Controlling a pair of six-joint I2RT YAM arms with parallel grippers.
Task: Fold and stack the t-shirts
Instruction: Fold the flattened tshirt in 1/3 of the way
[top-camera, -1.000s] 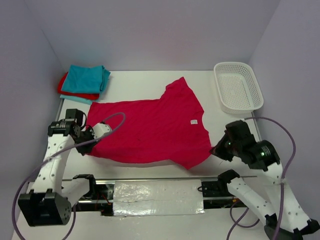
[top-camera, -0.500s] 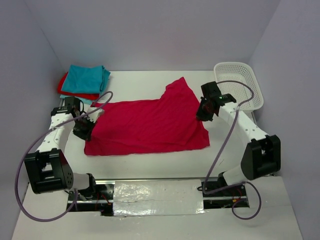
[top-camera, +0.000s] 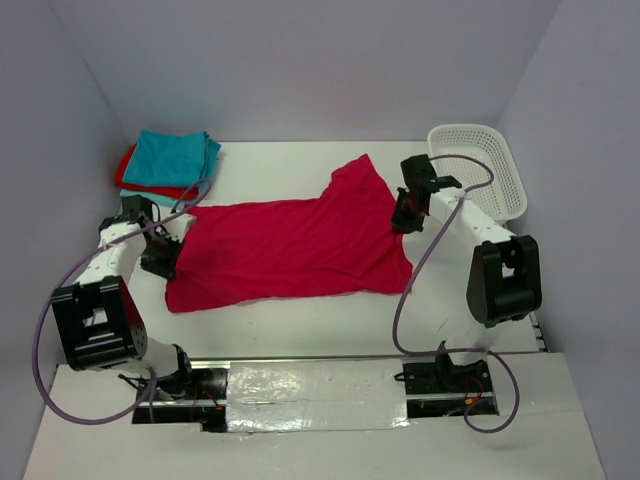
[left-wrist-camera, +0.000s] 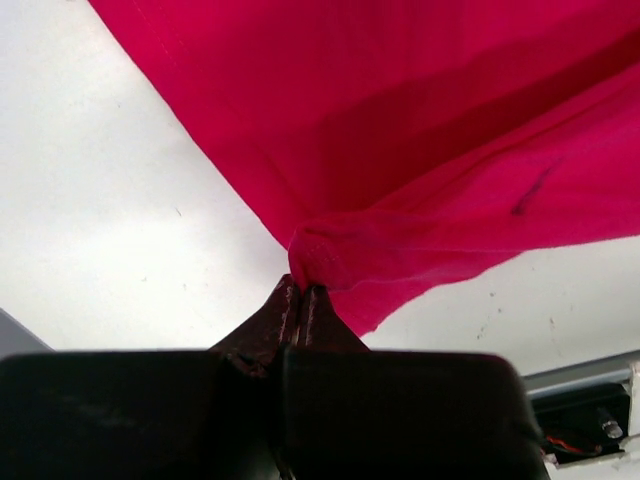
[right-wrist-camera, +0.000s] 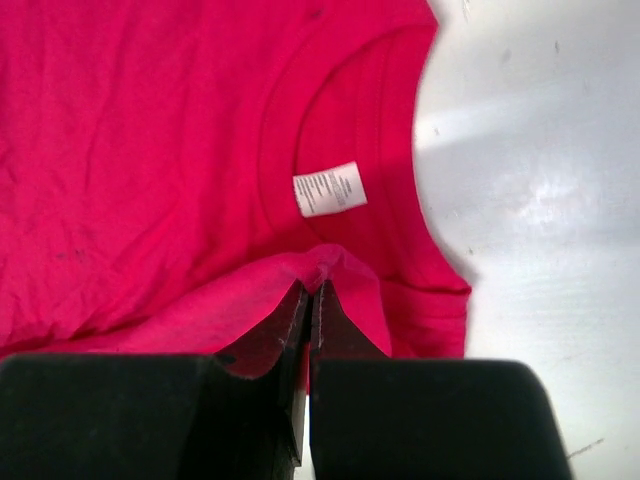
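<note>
A pinkish-magenta t-shirt (top-camera: 290, 245) lies across the middle of the table, its near half folded back over itself. My left gripper (top-camera: 166, 255) is shut on the shirt's left edge; in the left wrist view the cloth (left-wrist-camera: 420, 150) bunches at the closed tips (left-wrist-camera: 300, 292). My right gripper (top-camera: 403, 217) is shut on the shirt's right edge by the collar; the right wrist view shows the cloth (right-wrist-camera: 150, 150), its white label (right-wrist-camera: 329, 188) and the closed tips (right-wrist-camera: 312, 290). A folded teal shirt (top-camera: 178, 156) lies on a red one (top-camera: 132, 180) at the back left.
A white mesh basket (top-camera: 476, 172) stands at the back right, just beyond the right arm. The stack of folded shirts sits close behind the left arm. Grey walls enclose the table on three sides.
Both grippers have carried the shirt's near edge away from me, folding the near side in towards the middle. The right arm swung from the near right corner up to the collar.
</note>
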